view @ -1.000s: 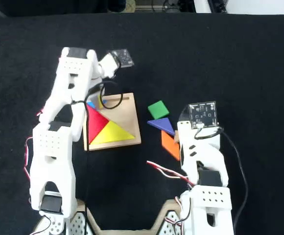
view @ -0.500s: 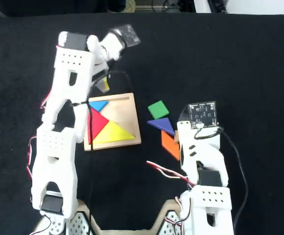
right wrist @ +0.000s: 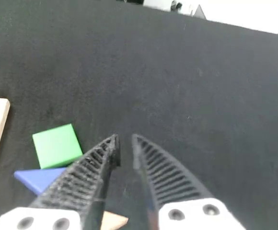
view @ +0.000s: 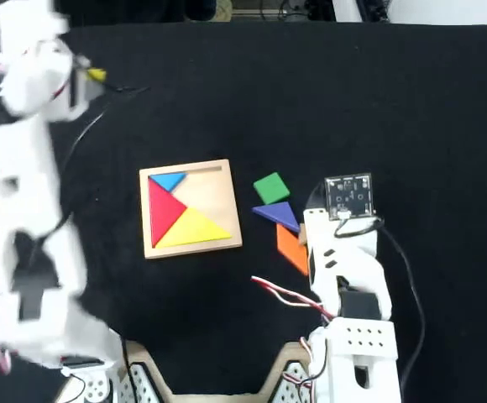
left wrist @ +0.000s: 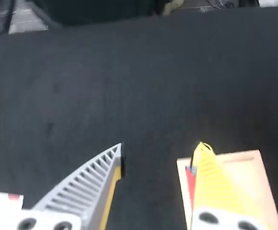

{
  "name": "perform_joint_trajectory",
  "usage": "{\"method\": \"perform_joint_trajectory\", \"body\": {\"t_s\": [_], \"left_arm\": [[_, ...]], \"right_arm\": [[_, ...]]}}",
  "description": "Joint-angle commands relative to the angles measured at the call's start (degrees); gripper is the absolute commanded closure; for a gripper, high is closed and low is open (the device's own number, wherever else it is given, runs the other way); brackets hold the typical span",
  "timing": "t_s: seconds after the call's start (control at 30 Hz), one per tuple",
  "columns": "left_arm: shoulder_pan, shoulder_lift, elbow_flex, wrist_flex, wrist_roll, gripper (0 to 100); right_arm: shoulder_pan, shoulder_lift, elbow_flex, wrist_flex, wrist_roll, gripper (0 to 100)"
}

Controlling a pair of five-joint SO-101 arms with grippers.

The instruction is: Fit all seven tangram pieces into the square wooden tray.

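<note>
Because three pieces already lie in the tray (view: 231,201), the high view gives the state of play fast. The small blue triangle (view: 168,180), red triangle (view: 164,210) and yellow triangle (view: 195,228) are seated, w/ bare wood along the tray's far and right sides. Loose on the black cloth just beside it lie the green square (view: 270,187), dark blue triangle (view: 279,214) and orange piece (view: 290,248), the last partly under the right arm (view: 344,260). The left arm (view: 25,168) stands off at the table's left, well apart from the tray.

In the left wrist view, the left gripper (left wrist: 160,146) is spread wide w/ nothing between its jaws, and a tray corner sits behind the yellow finger (left wrist: 208,172).

In the right wrist view, the right gripper (right wrist: 124,139) is nearly closed, w/ a thin gap at the tips and nothing held. It hangs just beside the green square and dark blue triangle.

The pieces look thin, flat, stiff and light, prob. smooth-painted, so likely to skid or tip if nudged. The best hold is prob. across two parallel edges of the square. On a triangle, pinching across the short sides near the middle looks safer than a point.
</note>
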Motion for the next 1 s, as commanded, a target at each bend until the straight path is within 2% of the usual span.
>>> {"method": "perform_joint_trajectory", "body": {"t_s": [0.0,0.1,0.2,0.37,0.57,0.67,0.8,0.97], "left_arm": [[-1.54,-22.51,26.77,-1.49,3.43,75],[-2.68,-35.34,45.05,-8.09,5.89,75],[-4.44,-46.68,65.63,-18.55,9.93,75],[-5.58,-58.81,92.0,-32.62,13.19,75],[-6.99,-60.13,105.54,-39.38,18.99,75],[-7.08,-60.57,111.16,-44.4,20.04,75],[-7.08,-60.48,118.2,-54.59,20.48,75],[-6.81,-60.4,126.64,-65.85,20.22,75]], "right_arm": [[0.26,-0.84,-8.22,8.18,-0.62,81.5],[-1.32,-0.75,-14.64,15.91,-0.18,82.5],[-6.15,1.19,-20.62,22.86,-0.09,83.2],[-12.75,16.04,-30.02,26.55,2.81,83.2],[-13.36,43.38,-46.02,29.63,3.6,83.1],[-13.89,54.29,-54.46,32.26,3.43,77.6],[-16.09,64.66,-62.81,34.81,3.6,69.7],[-19.16,74.95,-68.62,35.16,3.52,70.8]]}}
